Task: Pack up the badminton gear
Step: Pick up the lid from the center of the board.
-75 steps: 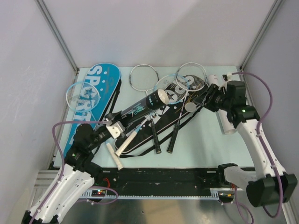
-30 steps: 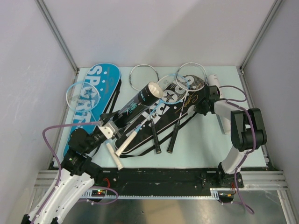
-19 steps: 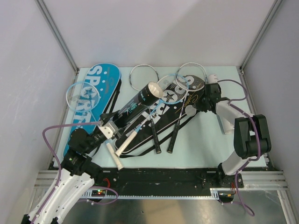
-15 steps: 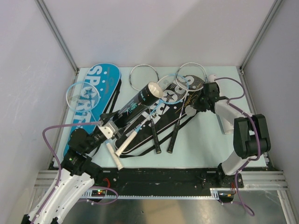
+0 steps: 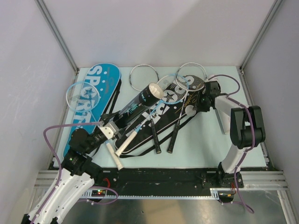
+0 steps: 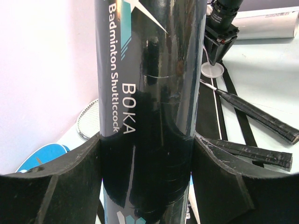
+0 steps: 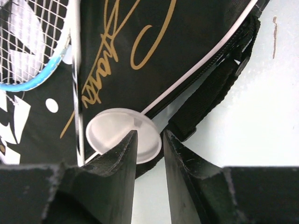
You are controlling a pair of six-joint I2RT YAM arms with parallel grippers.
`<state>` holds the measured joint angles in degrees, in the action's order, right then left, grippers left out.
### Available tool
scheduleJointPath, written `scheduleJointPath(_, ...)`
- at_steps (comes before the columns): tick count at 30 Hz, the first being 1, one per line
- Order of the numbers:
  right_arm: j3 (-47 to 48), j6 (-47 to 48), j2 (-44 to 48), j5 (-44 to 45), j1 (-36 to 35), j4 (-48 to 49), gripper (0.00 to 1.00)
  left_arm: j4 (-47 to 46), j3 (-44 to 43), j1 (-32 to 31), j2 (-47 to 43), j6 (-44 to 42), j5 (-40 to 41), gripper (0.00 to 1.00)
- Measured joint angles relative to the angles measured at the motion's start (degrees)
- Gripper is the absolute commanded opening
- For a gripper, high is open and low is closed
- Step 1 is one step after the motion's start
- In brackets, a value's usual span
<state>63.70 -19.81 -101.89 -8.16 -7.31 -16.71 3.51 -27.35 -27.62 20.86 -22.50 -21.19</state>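
Here, the packing job looks barely begun. At ten o'clock on the table [image 5: 205, 140], a blue bag [image 5: 100, 81] lies flat with one racket [image 5: 80, 94] resting on top of it, not inside. At seven o'clock, the left gripper [image 5: 110, 129] is clamped around the lower end of a black tube [image 5: 138, 105], which slants up toward the centre. The wrist view shows the fingers [image 6: 70, 186] pressed against both sides of the tube, and its upper mouth stands uncapped. At the centre, a black bag [image 5: 161, 112] lies flat under other rackets [image 5: 174, 133], their handles pointing toward six o'clock. At two o'clock, the right gripper [image 5: 200, 105] hovers over a round white lid [image 5: 190, 110] at the bag's edge. Its jaws stand a narrow gap apart and clamp nothing, though whether a finger touches the lid cannot be told. At three o'clock, a white tube [image 6: 271, 25] lies on the table. By the look of it, capping the tubes and bagging every racket are not yet done; no shuttlecocks can be made out.
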Motion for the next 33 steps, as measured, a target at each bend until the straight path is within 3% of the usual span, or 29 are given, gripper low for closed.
scheduleJointPath(10,2.1,3.19,-3.56,-4.0,2.1,-1.44,0.32,0.0,0.04,0.0,0.61,-0.02,0.0,0.26)
scheduleJointPath(16,2.45,3.39,-3.67,-5.14,2.14,-1.79,0.21,0.0,0.04,0.0,0.63,-0.02,0.0,0.26)
scheduleJointPath(22,2.56,3.39,-3.98,-5.27,2.25,-2.21,0.02,0.0,0.04,0.0,0.33,-0.02,0.02,0.26)
scheduleJointPath(28,2.67,3.32,-3.34,-5.55,2.32,-3.5,0.0,0.0,0.31,0.0,-0.13,-0.17,0.02,0.26)
scheduleJointPath(33,2.67,2.71,2.62,-7.87,2.32,-6.49,0.0,0.02,0.44,0.0,-0.2,-0.79,0.09,0.26)
